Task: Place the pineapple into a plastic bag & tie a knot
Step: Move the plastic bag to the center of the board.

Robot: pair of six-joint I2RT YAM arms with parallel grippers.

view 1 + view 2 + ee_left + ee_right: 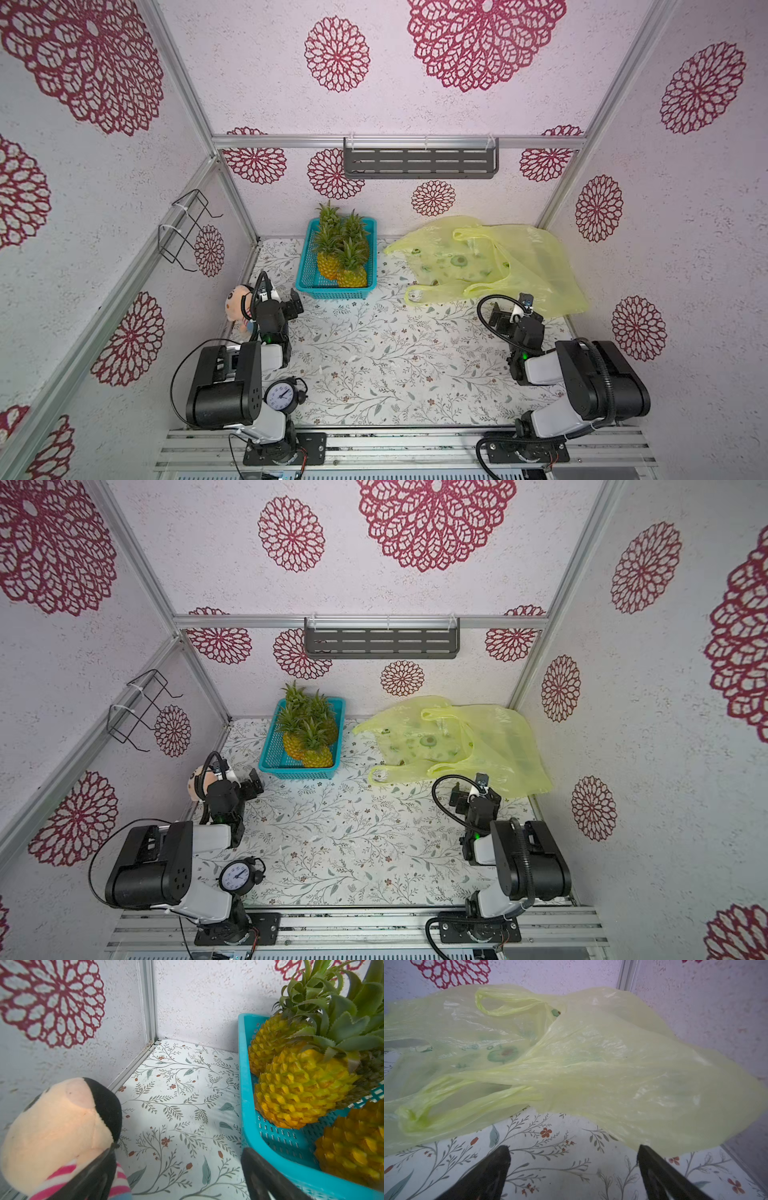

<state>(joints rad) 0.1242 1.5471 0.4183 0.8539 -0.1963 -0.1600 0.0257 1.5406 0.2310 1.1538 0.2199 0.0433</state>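
Floral tabletop (374,365): pineapples (351,274) in teal basket (332,293), yellow bag (532,266) nearby.

Worktop (374,353): floral-print covering, flat. Directly on it:
- teal basket (332,293), rear, left of ctr
- yellow plastic bag (532,266), rear right, crumpled, handles twd ctr
- plush toy (236,305), at left wall
- alarm clock (282,395), front left, on its back
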